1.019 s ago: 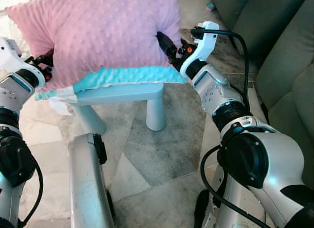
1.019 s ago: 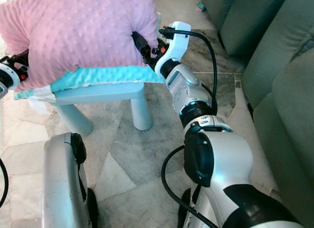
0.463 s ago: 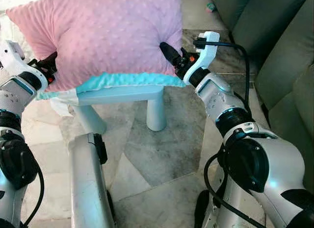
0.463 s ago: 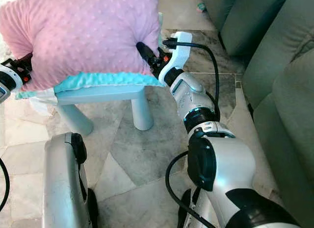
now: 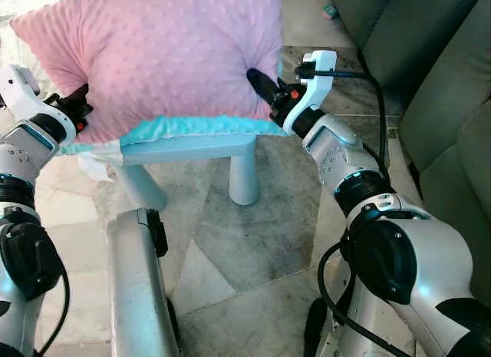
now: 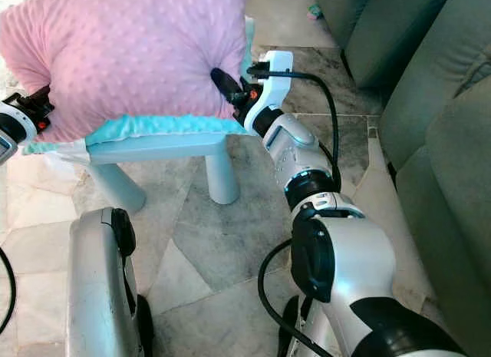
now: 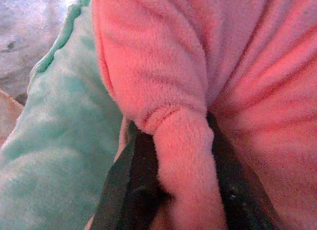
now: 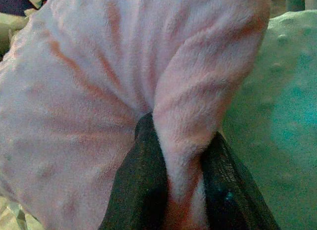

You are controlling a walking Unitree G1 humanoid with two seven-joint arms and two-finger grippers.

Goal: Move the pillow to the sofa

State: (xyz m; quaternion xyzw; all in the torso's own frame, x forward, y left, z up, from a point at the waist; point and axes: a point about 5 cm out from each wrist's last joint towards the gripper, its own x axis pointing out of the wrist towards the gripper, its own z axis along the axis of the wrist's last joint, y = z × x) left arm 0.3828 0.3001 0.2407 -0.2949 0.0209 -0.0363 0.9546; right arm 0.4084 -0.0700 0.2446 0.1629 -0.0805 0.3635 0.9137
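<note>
we have the pink pillow (image 5: 165, 54) pinched from both sides. our left hand (image 5: 79, 104) is closed on a fold of fabric at the pillow's left edge, and our right hand (image 5: 262, 87) is closed on a fold at its right edge — in each wrist view a bunched ridge of pink plush sits squeezed between the two black fingers (image 8: 143, 178).

the pillow is at the small pale blue bench (image 5: 196, 150), over a turquoise cushion (image 5: 196, 127) that lies on the bench top. we cannot tell whether the pillow's underside is touching the cushion or just clear of it.

to do this step well, we judge that both hands should rise together and level, keeping the same spacing, so the fabric neither sags nor pulls out of either pinch. the grips hold only a thin fold each, so a slow, even lift looks safer than a quick one. the turquoise cushion could drag along if the plush clings, so we should get clear of it before turning. the grey-green sofa (image 5: 430, 73) is to our right, across the marble floor (image 5: 245, 234).

the pillow is large, square and puffy, covered in soft pink fleece with rows of small raised dots — it creases deeply where our hands grip it.
</note>
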